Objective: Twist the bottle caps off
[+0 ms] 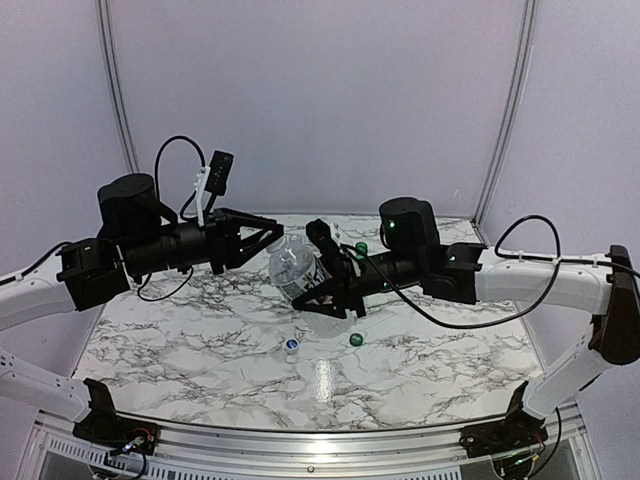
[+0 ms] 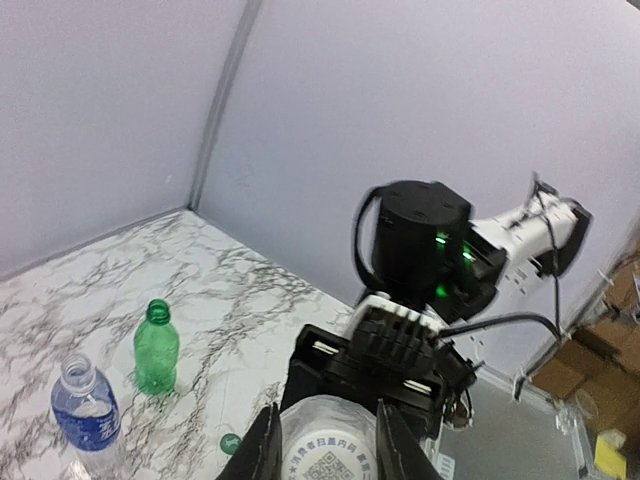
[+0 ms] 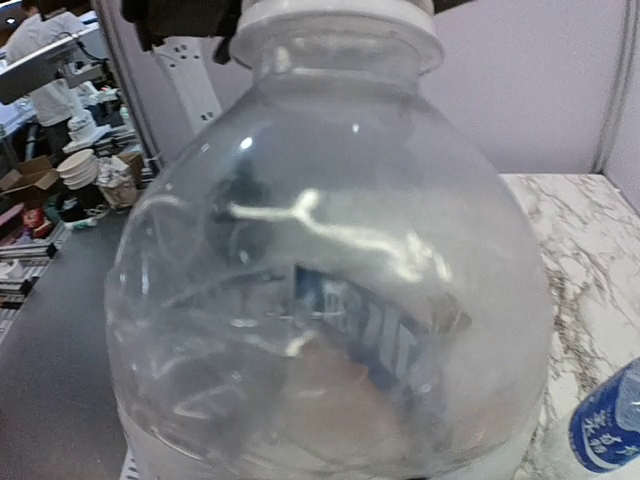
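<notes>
A clear bottle (image 1: 292, 265) hangs tilted above the table, its body clamped in my right gripper (image 1: 322, 272). My left gripper (image 2: 328, 445) is shut on its whitish cap (image 2: 327, 432), one finger on each side. In the right wrist view the clear bottle (image 3: 330, 300) fills the frame and hides the right fingers; its cap (image 3: 335, 8) sits at the top edge. The green bottle (image 2: 156, 350) and the blue-label bottle (image 2: 85, 415) stand upright on the marble with bare necks. A blue cap (image 1: 291, 344) and a green cap (image 1: 356, 340) lie loose on the table.
The marble table (image 1: 200, 350) ends in a metal rail at the near edge. Grey booth walls (image 1: 320, 100) close off the back and sides. The green bottle (image 1: 361, 247) stands just behind the right arm. The blue-label bottle (image 3: 610, 420) is close beside the held one.
</notes>
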`<state>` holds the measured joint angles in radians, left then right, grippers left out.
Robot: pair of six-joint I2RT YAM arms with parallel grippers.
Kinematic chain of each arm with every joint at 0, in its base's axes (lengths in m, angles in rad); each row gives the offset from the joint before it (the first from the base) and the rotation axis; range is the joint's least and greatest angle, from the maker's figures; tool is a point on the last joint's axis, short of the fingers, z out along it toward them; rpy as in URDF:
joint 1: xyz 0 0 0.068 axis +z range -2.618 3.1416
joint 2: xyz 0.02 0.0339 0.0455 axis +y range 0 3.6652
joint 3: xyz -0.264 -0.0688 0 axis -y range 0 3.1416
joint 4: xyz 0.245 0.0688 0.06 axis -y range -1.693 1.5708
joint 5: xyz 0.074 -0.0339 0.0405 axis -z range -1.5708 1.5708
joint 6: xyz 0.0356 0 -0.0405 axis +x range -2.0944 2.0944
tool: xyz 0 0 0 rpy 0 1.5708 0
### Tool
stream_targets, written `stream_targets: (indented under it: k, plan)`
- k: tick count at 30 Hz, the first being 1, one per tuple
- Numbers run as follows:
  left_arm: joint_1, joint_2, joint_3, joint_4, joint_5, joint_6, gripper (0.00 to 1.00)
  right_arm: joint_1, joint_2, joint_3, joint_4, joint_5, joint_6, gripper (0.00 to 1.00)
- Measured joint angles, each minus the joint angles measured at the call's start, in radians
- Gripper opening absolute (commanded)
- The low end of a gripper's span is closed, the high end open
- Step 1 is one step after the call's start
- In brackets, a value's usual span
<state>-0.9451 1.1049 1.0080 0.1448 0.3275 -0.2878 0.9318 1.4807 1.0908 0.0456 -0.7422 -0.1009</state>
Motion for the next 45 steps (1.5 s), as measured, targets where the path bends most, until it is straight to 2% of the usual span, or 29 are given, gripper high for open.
stream_targets:
  k: [4,8,18,23,29,33,36,45]
  plan:
    - [-0.012,0.018,-0.006,-0.001,-0.222,-0.159,0.0,0.006,0.0,0.005,-0.011,0.195,-0.012,0.22]
    - [-0.026,0.028,-0.008,-0.002,-0.324,-0.231,0.0,0.016,0.0,0.005,-0.016,0.291,-0.024,0.22]
    - [-0.031,0.025,-0.015,0.005,-0.332,-0.236,0.36,0.017,0.0,0.004,-0.018,0.267,-0.031,0.22]
    - [-0.013,-0.022,-0.027,0.0,-0.313,-0.19,0.63,-0.002,-0.004,-0.019,-0.011,0.176,-0.031,0.22]
    - [0.011,-0.08,-0.028,0.008,-0.198,-0.092,0.81,-0.019,-0.004,-0.028,0.002,0.018,-0.027,0.24]
    - [0.017,-0.084,-0.03,0.008,-0.038,-0.011,0.84,-0.019,-0.002,-0.028,0.023,-0.125,-0.014,0.26]
    - [0.018,-0.08,-0.03,0.008,0.082,0.046,0.83,-0.019,0.01,-0.027,0.044,-0.23,0.005,0.27]
    - [0.018,0.003,-0.022,0.015,0.316,0.132,0.63,-0.019,0.063,-0.027,0.106,-0.402,0.071,0.27]
